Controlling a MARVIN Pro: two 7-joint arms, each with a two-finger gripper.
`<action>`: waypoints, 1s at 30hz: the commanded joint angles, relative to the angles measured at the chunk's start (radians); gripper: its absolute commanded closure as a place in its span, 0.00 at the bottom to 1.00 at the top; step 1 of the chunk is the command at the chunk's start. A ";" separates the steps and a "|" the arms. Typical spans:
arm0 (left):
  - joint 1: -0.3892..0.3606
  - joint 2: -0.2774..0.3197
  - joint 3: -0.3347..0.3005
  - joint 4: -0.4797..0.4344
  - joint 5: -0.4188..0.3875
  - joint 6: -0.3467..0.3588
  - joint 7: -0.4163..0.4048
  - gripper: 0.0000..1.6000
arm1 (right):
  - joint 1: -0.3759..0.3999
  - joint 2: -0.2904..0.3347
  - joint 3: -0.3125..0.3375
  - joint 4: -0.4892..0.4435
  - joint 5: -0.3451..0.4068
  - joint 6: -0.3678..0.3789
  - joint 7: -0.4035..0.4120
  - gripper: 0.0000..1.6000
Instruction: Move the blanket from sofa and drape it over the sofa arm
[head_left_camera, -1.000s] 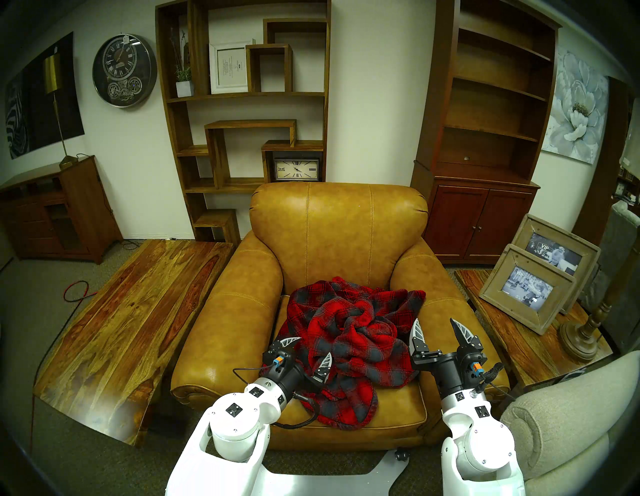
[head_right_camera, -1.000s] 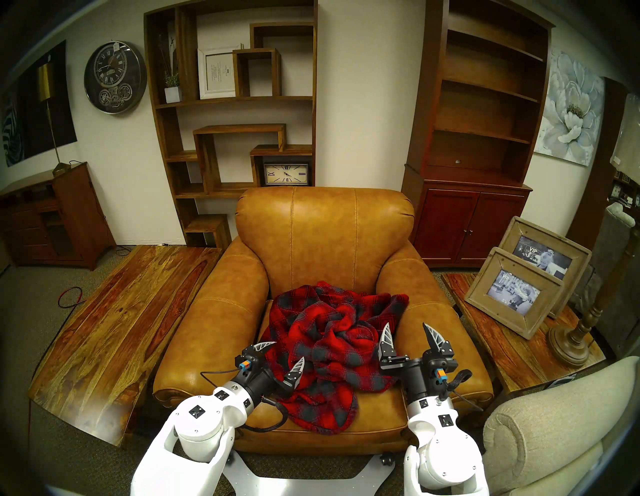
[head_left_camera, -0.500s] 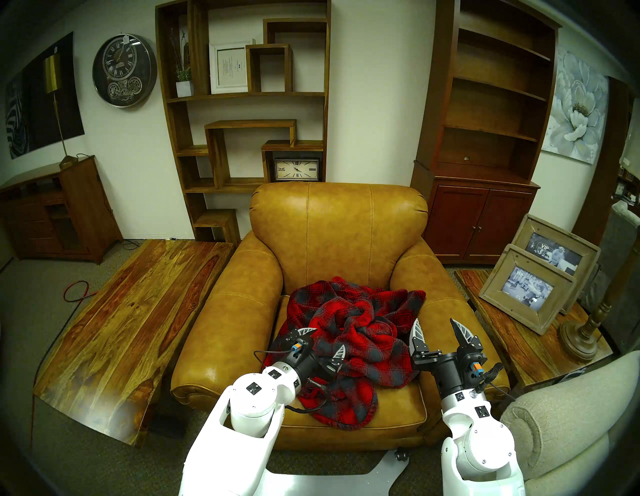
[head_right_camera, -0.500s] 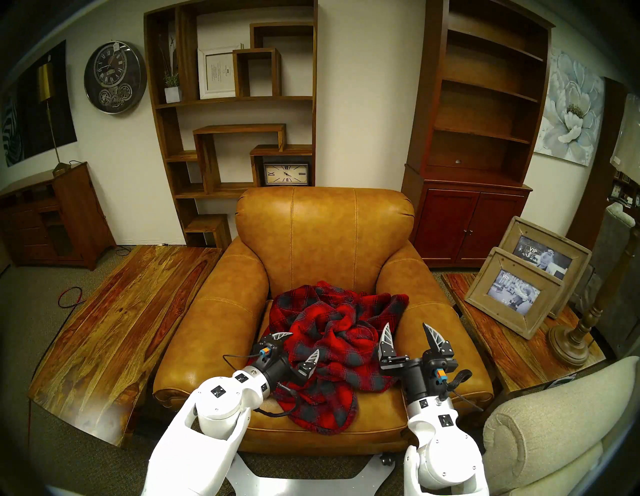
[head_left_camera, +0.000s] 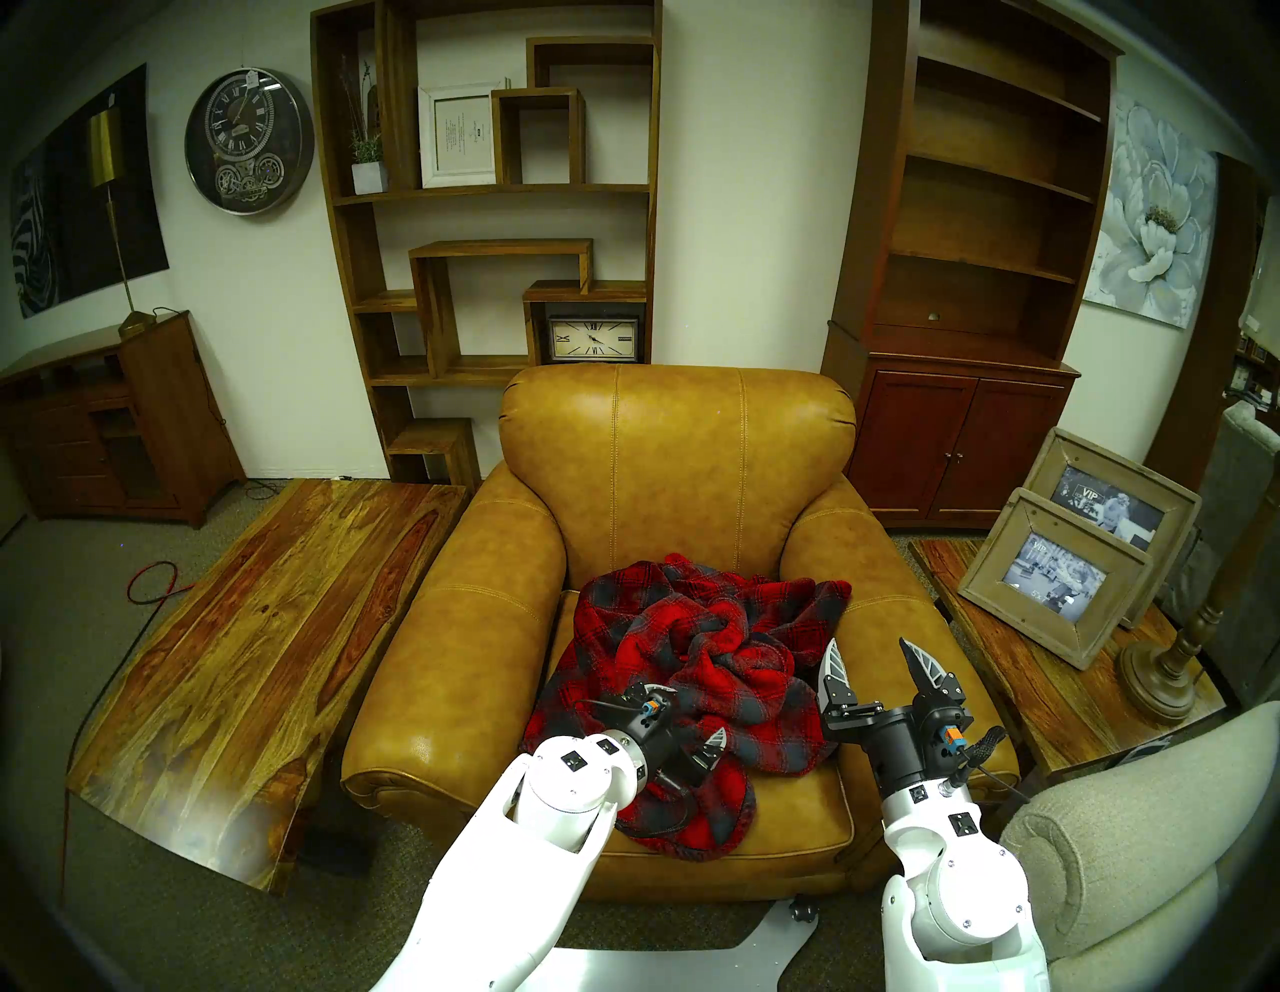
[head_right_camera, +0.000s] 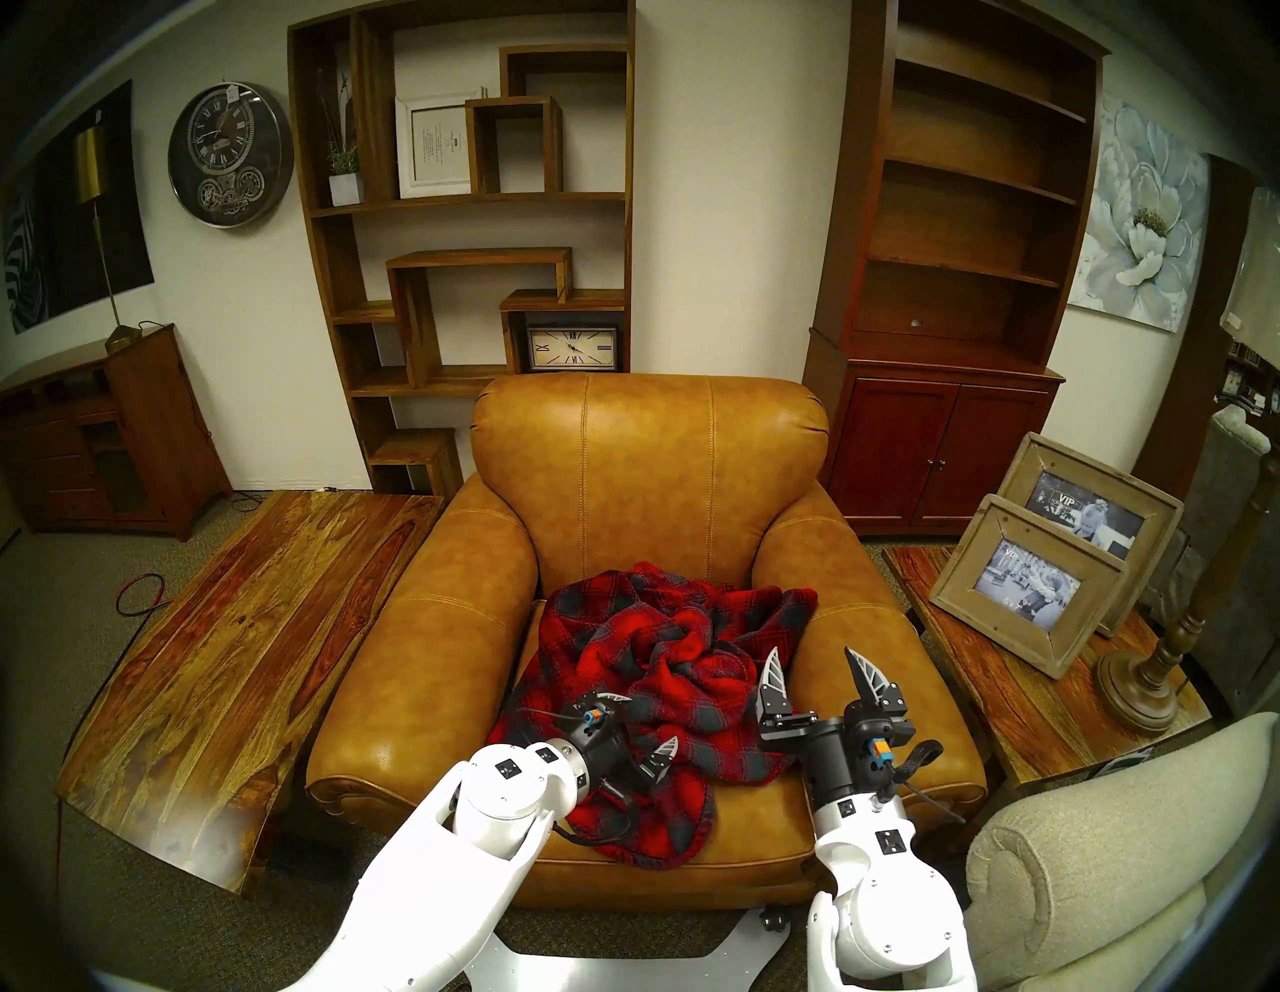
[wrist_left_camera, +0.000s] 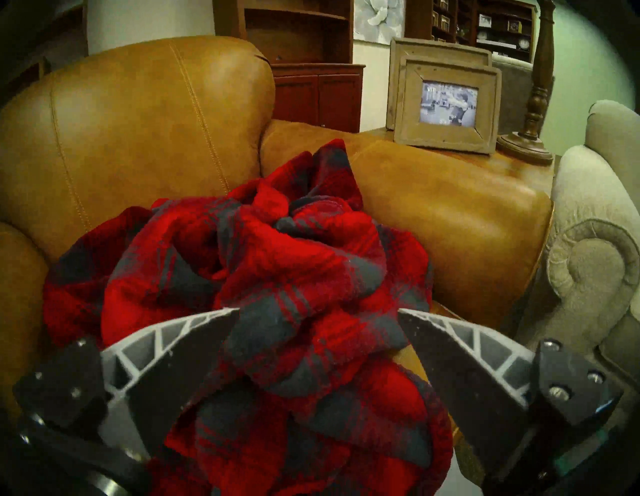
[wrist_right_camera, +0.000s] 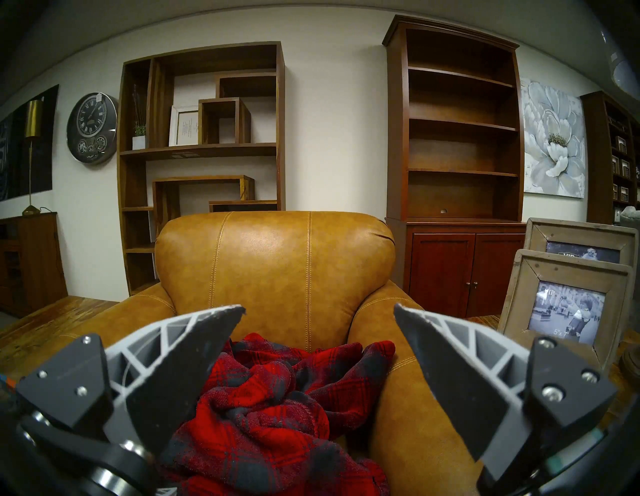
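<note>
Left gripper (head_left_camera: 692, 715): one unit, two fingers, spread wide. It sits low over the near-left part of the blanket (head_left_camera: 699, 665). The wrist view shows a fold of plaid fleece bulging up between the two open fingers (wrist_left_camera: 180, 350), which stand on either side of it without being closed on the cloth. Nothing is held.

Right gripper (head_left_camera: 874, 658): one unit, two fingers, also spread wide, pointing forward. It hangs above the front of the right sofa arm (head_left_camera: 893, 623), beside the blanket's right edge. Its fingers (wrist_right_camera: 194, 350) frame empty air and hold nothing.

Blanket: one item, red and dark grey plaid, bunched in a crumpled heap on the seat cushion of the sofa (head_left_camera: 675, 450). One lobe hangs toward the cushion's front edge. The right edge of the heap lies against the inner face of the right sofa arm. No part is draped over the top of either arm.

Sofa: one tan leather armchair with two rounded arms; the left sofa arm (head_left_camera: 457, 623) is bare.

Surroundings, counted: two wooden side tables, one on each side, left (head_left_camera: 242, 637) and right (head_left_camera: 1025, 693); two framed photographs (head_left_camera: 1056, 575) leaning on the right table; one turned lamp base (head_left_camera: 1157, 675) beside them; one beige fabric couch arm (head_left_camera: 1136, 831) at the near right; two clocks, one round wall clock (head_left_camera: 249, 142) and one rectangular shelf clock (head_left_camera: 593, 339).
</note>
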 joint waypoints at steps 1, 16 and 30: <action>-0.106 -0.033 0.028 0.075 0.016 0.000 0.018 0.00 | 0.007 0.000 0.000 -0.018 0.001 -0.005 0.000 0.00; -0.262 -0.094 0.039 0.320 0.089 0.037 0.089 0.00 | 0.009 0.001 0.000 -0.011 0.000 -0.005 0.000 0.00; -0.402 -0.140 0.064 0.577 0.132 0.053 0.129 0.07 | 0.011 0.001 0.000 -0.007 -0.001 -0.006 -0.001 0.00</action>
